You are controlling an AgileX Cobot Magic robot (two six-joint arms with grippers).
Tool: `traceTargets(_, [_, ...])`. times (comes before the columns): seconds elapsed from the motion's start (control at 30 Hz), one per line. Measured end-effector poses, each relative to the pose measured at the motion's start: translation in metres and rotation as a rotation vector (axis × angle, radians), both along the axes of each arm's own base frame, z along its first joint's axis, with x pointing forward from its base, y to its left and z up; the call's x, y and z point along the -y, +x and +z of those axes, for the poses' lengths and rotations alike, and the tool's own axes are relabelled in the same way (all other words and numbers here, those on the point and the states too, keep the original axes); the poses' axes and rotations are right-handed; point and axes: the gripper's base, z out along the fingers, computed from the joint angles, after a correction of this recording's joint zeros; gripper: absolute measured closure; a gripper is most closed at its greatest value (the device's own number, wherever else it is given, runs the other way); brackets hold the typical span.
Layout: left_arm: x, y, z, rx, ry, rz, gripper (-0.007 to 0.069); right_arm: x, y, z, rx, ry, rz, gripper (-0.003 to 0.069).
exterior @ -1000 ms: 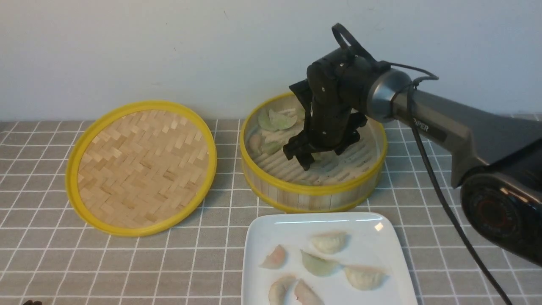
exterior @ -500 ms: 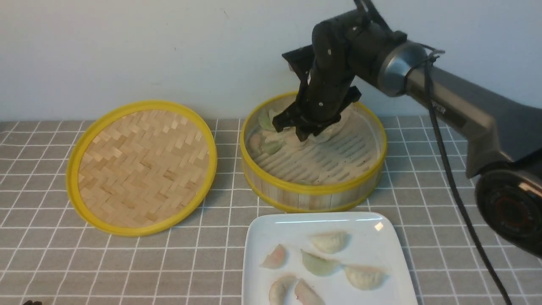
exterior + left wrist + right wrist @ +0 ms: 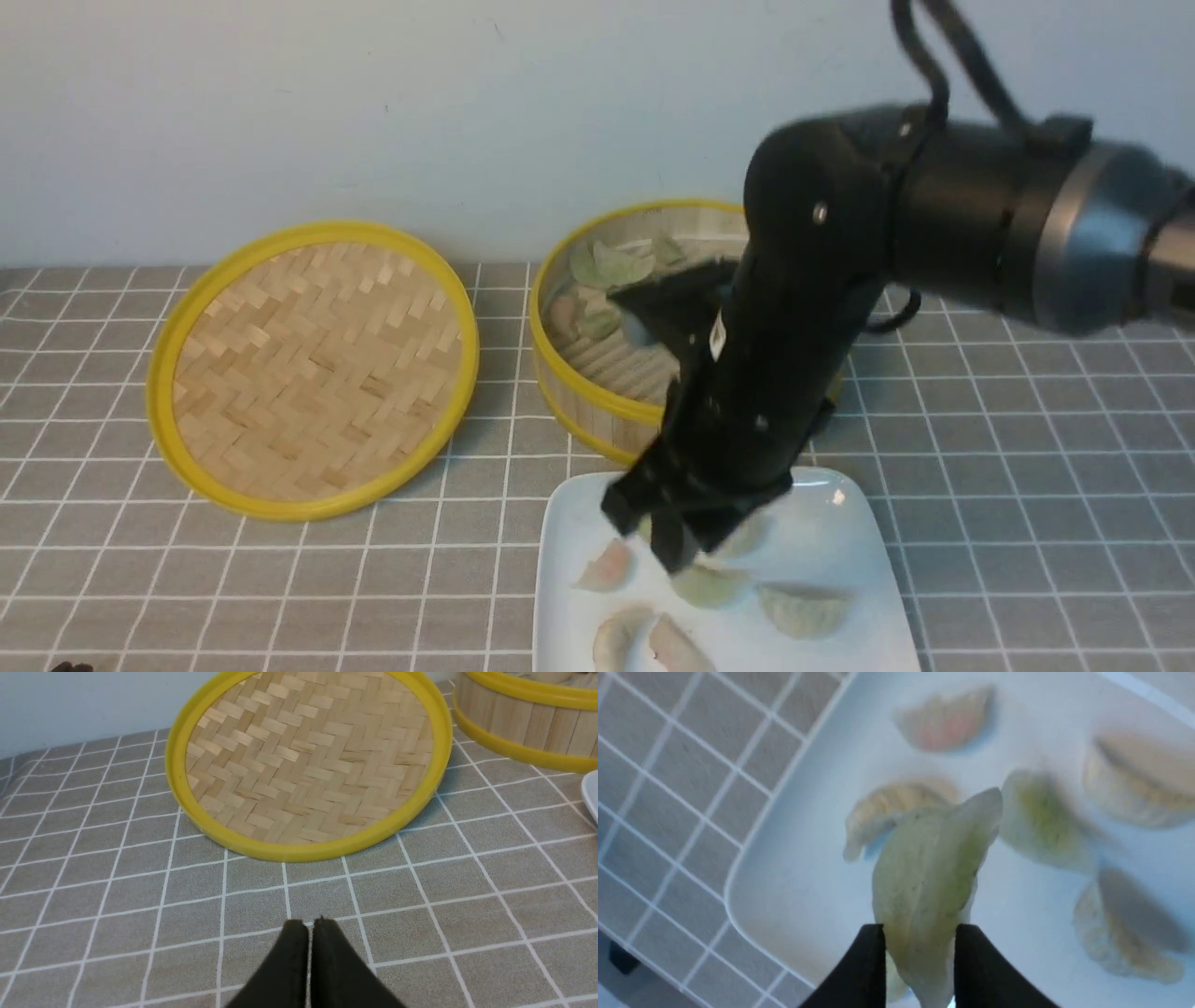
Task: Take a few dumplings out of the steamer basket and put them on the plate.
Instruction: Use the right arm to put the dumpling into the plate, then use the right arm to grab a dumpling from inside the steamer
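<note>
Right tool (image 3: 674, 553) hangs over the far half of the plate (image 3: 845, 560), aimed steeply down at it. Its two black fingers (image 3: 871, 961) are clamped on a pale green dumpling (image 3: 930, 868). They pinch it at one end, and its long axis carries on in line with them. The free pointed tip therefore leads away from the tool, down toward the white surface. Motion blur in the front view hides whether that tip touches the plate.

Other dumplings lie flat on the plate. A pinkish one (image 3: 607, 567) sits toward the left rim and a green one (image 3: 711, 586) lies just under the tool. A cream one (image 3: 805, 609) lies to the right, its long axis running left to right. Two more (image 3: 624, 639) sit side by side at the near edge. A further pale one (image 3: 752, 534) is half hidden behind the fingers.

Just beyond the plate stands the steamer basket (image 3: 597, 418), its right half covered by the right arm. Several green and pale dumplings (image 3: 611, 266) are bunched against its far-left wall, and the slat floor nearer the plate is bare.

Left of the basket, a woven lid (image 3: 313, 369) lies on the grey checked desk (image 3: 980, 467). The left tool (image 3: 308, 924) hovers low over the desk on the lid's near side, its fingers pressed together with nothing between them.
</note>
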Motion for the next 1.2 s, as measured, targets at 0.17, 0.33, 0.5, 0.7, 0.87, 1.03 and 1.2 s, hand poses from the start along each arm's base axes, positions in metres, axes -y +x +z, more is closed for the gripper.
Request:
traceTargets(0.17, [0.0, 0.0, 0.0, 0.0, 0.0, 0.0, 0.0629, 0.003, -0.007, -0.022, -0.056, -0.054, 0.008, 0.048])
traceTargets(0.33, [0.0, 0.0, 0.0, 0.0, 0.0, 0.0, 0.0629, 0.003, -0.005, -0.023, -0.044, -0.053, 0.01, 0.0277])
traceTargets(0.5, [0.0, 0.0, 0.0, 0.0, 0.0, 0.0, 0.0629, -0.002, 0.018, 0.008, 0.142, -0.049, 0.026, 0.0116])
traceTargets(0.7, [0.0, 0.0, 0.0, 0.0, 0.0, 0.0, 0.0629, 0.005, 0.088, 0.058, 0.459, -0.025, -0.104, 0.0095])
traceTargets(0.87, [0.0, 0.0, 0.0, 0.0, 0.0, 0.0, 0.0629, 0.014, 0.154, 0.054, 0.546, -0.026, -0.199, 0.0093])
traceTargets(1.03, [0.0, 0.0, 0.0, 0.0, 0.0, 0.0, 0.0629, 0.015, 0.196, 0.013, 0.512, -0.049, -0.25, 0.0093])
traceTargets(1.2, [0.0, 0.0, 0.0, 0.0, 0.0, 0.0, 0.0629, 0.023, 0.219, -0.032, 0.456, -0.067, -0.283, 0.0092])
